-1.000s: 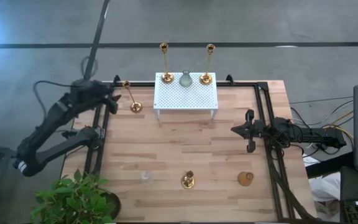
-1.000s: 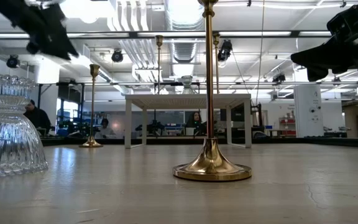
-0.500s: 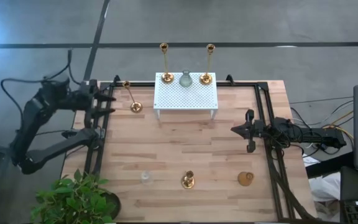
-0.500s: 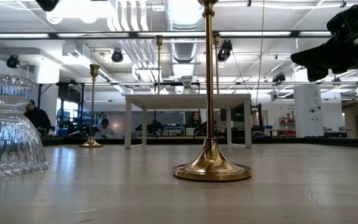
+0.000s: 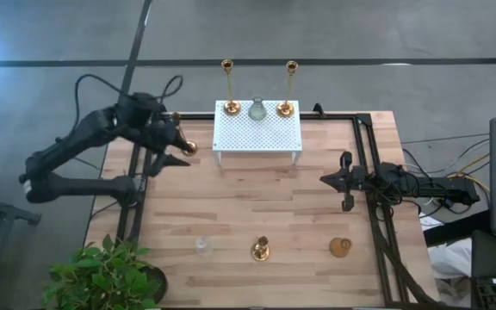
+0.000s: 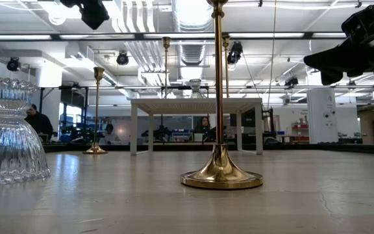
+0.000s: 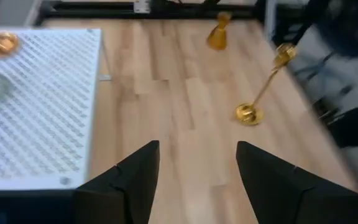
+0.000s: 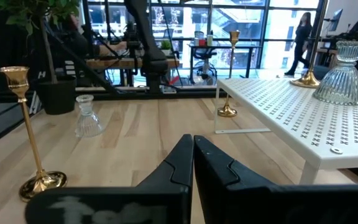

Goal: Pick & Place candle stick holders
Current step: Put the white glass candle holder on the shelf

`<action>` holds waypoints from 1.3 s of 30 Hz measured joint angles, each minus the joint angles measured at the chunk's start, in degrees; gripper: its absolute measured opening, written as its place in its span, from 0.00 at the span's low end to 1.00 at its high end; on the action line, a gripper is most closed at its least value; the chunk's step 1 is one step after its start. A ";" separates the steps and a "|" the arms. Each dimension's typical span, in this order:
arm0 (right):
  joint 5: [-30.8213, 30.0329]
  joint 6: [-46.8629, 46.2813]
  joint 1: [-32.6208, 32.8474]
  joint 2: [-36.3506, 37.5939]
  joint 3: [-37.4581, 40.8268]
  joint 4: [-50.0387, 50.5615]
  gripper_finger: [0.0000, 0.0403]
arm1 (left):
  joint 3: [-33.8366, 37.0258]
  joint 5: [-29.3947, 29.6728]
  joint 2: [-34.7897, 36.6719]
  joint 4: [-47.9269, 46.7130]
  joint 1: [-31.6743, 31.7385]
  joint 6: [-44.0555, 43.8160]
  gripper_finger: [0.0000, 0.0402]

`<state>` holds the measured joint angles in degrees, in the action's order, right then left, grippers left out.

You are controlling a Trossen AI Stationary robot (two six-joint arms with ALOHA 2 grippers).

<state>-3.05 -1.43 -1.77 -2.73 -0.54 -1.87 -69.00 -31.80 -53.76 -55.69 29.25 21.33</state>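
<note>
Candle stick holders are scattered across the wooden counter [image 5: 257, 207], and the white perforated rack [image 5: 257, 132] at the far edge is our landmark. It's the biggest piece on the counter, and it carries three holders along its back edge: a tall brass holder [image 5: 230, 86] at the left corner, a second tall brass holder [image 5: 288, 88] at the right corner, and a clear glass holder [image 5: 257, 109] between them.

Off the rack's left side, the left arm reaches in over the counter's edge, its left claw [image 5: 172, 151] hovering above the wood with the fingers spread wide and nothing between them. Right there beside it stands a brass holder on the counter [image 5: 182, 136], just off the rack's left legs.

Well to the rack's right, the right claw [image 5: 344, 182] sits parked low over the counter, fingers pressed together, gripping nothing.

Across the counter from the rack, along the near edge, three more stand in a row: a small clear glass holder [image 5: 202, 246] to the left, a brass stemmed holder [image 5: 261, 251] in the middle, and a squat brass holder [image 5: 340, 247] to the right, each well apart from the next.
</note>
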 joint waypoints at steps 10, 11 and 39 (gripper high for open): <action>0.00 0.02 -0.01 -0.01 0.00 -0.01 0.02 | 10.33 24.48 2.75 12.85 -27.18 -11.33 0.38; 0.00 0.08 0.00 0.01 0.00 -0.01 0.02 | 11.84 26.55 3.09 12.76 -29.03 -12.76 0.38; 0.00 0.00 0.01 -0.01 0.00 0.00 0.02 | 45.23 40.11 15.25 27.64 -58.32 -52.03 0.37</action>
<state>-3.05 -1.43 -1.76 -2.74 -0.54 -1.87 -23.77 8.31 -38.50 -28.05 -29.07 -30.70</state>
